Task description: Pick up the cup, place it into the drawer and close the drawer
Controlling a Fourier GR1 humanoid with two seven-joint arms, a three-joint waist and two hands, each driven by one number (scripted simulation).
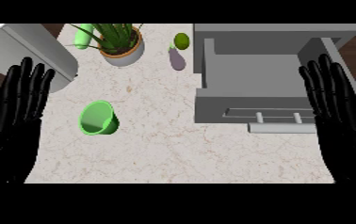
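A green cup (98, 118) stands upright on the marble counter (160, 143), left of centre, its mouth facing up. The grey drawer (257, 72) stands pulled open at the right, its inside bare, with a handle (281, 128) on its front. My left hand (23, 98) rests open at the left edge, fingers up, well left of the cup. At the right edge my right hand (328, 93) rests open too, overlapping the drawer's right side. Neither hand touches anything.
A potted plant (119, 42) stands at the back. Beside it lie a green cucumber (83, 36), a purple eggplant (176, 58) and a green lime-like fruit (182, 40). A grey appliance (38, 49) fills the back left corner.
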